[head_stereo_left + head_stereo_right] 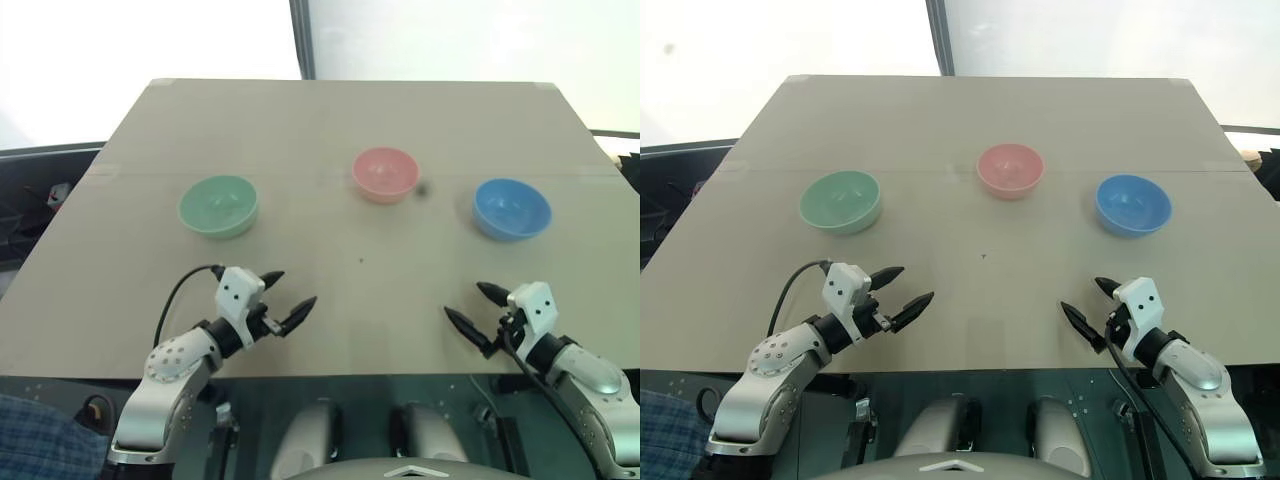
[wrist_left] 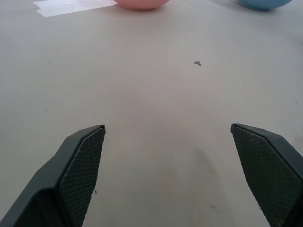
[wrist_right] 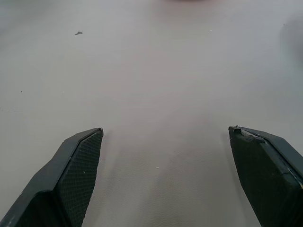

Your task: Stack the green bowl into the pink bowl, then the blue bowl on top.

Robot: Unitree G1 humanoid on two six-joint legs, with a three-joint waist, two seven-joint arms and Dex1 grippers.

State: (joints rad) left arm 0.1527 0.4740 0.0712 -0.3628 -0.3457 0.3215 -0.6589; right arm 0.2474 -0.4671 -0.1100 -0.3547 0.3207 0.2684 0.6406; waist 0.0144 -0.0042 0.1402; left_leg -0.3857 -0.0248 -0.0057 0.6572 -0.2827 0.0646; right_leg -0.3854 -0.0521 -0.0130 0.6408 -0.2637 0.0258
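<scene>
A pale beige worktop [image 1: 330, 130] is seen from above, with three small round bowls set upright in a loose row across its middle, each well apart from the others and none stacked. Taking the centre of the worktop as the clock's hub, the green bowl [image 1: 218, 206] is found at about ten o'clock, the pink bowl [image 1: 385, 174] at about twelve o'clock and a little farther back, and the blue bowl [image 1: 512, 209] at about two o'clock. A small dark speck [image 1: 422, 190] is seen on the surface well in front of the pink bowl. Near the front edge, the left gripper [image 1: 286, 298] is held at about eight o'clock, its two black fingers spread wide apart with nothing between them. The right gripper [image 1: 475, 309] is held at about four o'clock, its fingers likewise spread wide and empty. Both grippers are angled inward toward the middle, and both are kept well apart from all three bowls. In the left wrist view, bare worktop is seen between the fingers [image 2: 78, 177].
</scene>
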